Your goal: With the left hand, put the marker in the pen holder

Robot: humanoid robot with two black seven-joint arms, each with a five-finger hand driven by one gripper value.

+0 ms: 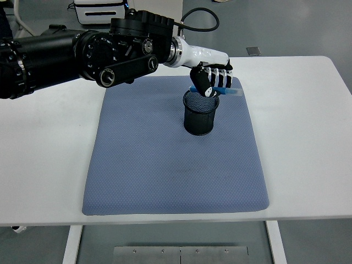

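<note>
A black mesh pen holder [201, 113] stands upright on the blue-grey mat [165, 159], toward its far right. My left hand [213, 81] hovers just above the holder's far rim, fingers curled around a blue marker [234, 92]. The marker lies nearly level, and its right end pokes out past my fingers beyond the holder's right edge. My black left arm [82, 52] reaches in from the left edge across the back of the table. My right hand does not appear in the head view.
The mat covers the middle of the white table [308, 137]. White equipment [102, 8] stands behind the table's far edge.
</note>
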